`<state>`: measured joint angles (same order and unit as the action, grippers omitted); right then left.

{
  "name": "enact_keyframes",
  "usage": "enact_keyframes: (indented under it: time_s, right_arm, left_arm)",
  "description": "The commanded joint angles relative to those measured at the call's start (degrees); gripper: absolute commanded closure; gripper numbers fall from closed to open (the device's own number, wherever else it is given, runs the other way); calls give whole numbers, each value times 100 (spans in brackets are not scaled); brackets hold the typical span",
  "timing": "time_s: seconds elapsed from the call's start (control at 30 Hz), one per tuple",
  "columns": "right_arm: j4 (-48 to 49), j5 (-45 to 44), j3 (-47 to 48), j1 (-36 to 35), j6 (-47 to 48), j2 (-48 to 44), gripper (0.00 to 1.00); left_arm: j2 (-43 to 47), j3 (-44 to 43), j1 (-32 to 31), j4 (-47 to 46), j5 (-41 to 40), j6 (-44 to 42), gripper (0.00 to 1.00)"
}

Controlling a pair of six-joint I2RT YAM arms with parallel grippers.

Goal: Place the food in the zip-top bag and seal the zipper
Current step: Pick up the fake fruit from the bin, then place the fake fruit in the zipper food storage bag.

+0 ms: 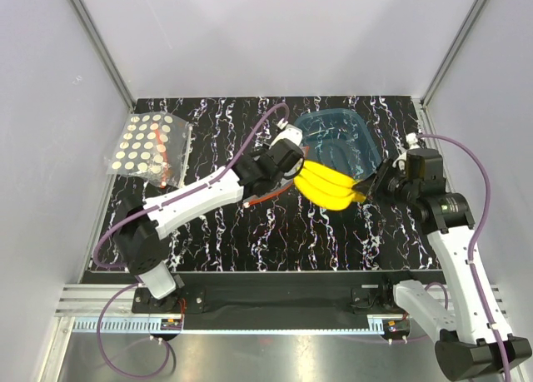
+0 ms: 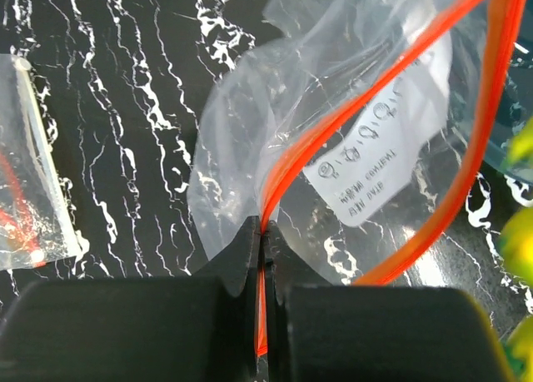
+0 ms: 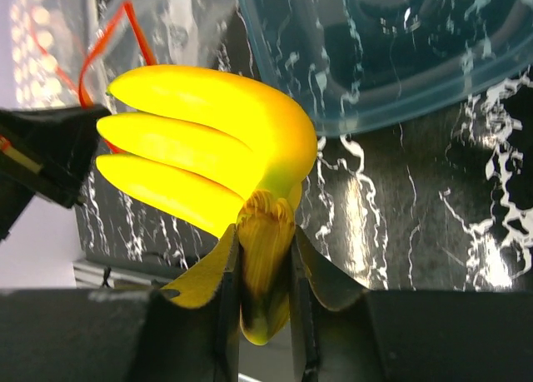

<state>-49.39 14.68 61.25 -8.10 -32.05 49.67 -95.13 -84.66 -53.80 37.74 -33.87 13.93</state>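
blue tray [image 1: 356, 129] at back, disc bag [image 1: 150, 149] far left, black marbled tabletop [image 1: 250, 232]

White-black arms [image 1: 196, 195], purple cables [image 1: 482, 172]

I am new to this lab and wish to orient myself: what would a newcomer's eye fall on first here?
First, the bright yellow bananas near mid-table, gripped at the stem by the right claw. Next, the red-orange zipper of the clear bag, pinched in the left claw just left of the bananas. Behind them lies a blue tray.
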Motion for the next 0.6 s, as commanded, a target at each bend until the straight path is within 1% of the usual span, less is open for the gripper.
enact_keyframes:
  time_s: [0.0,0.23,0.33,0.37,0.43,0.5,0.57]
  right_arm:
    - [-150,238,-43,-148,138,-36,100]
    - [-63,-324,158,-780,-99,394,100]
    - [-80,-842,343,-1228,-336,710,100]
    - [-176,-1139,474,-1368,-406,815,100]
    - [-194,-1353,563,-1484,-608,1062,100]
    - [-98,-1433,598,-1537,-757,1185,100]
    - [-28,-1721,624,-1563,-846,1238,100]
  left_arm:
    - [-75,-200,-8,-240,108,-14,100]
    - [-67,-173,-8,-284,433,92,100]
    - [-58,-121,-43,-302,416,136,100]
    - [-67,-129,-60,-302,425,153,100]
    - [-111,-138,-87,-293,469,188,100]
    - [-146,-112,-192,-302,338,224,100]
    - [-164,-86,-332,-354,241,268,100]
